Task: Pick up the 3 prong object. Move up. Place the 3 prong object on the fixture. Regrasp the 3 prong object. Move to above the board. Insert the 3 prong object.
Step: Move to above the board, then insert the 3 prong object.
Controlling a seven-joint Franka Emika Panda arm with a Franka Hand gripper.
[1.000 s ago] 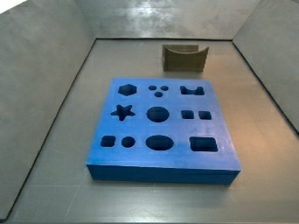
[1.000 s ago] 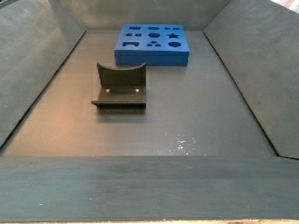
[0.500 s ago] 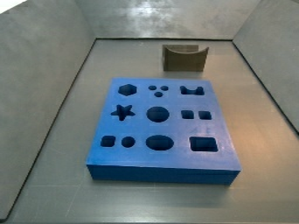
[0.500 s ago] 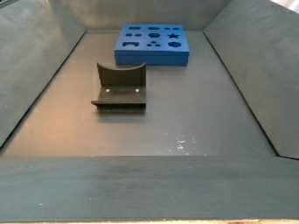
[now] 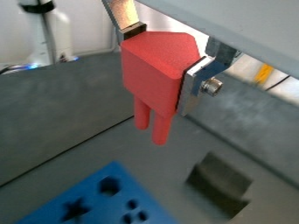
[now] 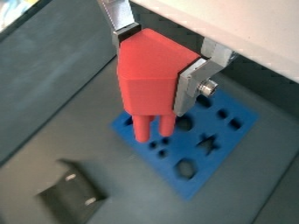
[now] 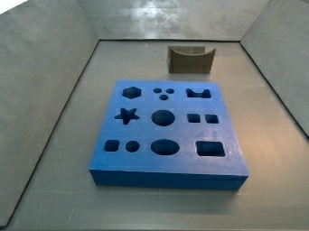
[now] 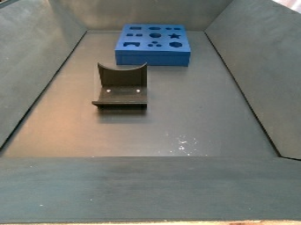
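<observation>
I am holding my gripper (image 5: 163,54) high above the floor of the bin, out of sight of both side views, and it is showing only in both wrist views. My silver fingers (image 6: 195,80) are clamping the 3 prong object (image 5: 158,74) between them, pressing on the opposite sides of its red-orange body. The piece is hanging with its prongs pointing down toward the floor, clear of everything below it.

In a wrist view the board (image 6: 190,141) is lying on the floor below my gripper (image 6: 158,52), and the prongs of the 3 prong object (image 6: 149,89) are overlapping its near edge in the picture while staying well above it. The fixture (image 6: 66,195) is standing apart from the board. In a wrist view the fixture (image 5: 219,183) and a corner of the board (image 5: 91,198) are both lying far beneath the piece.

In both side views the board (image 7: 167,133) is resting flat with its cutouts open, and the fixture (image 8: 120,88) is standing near it, not touching it.
</observation>
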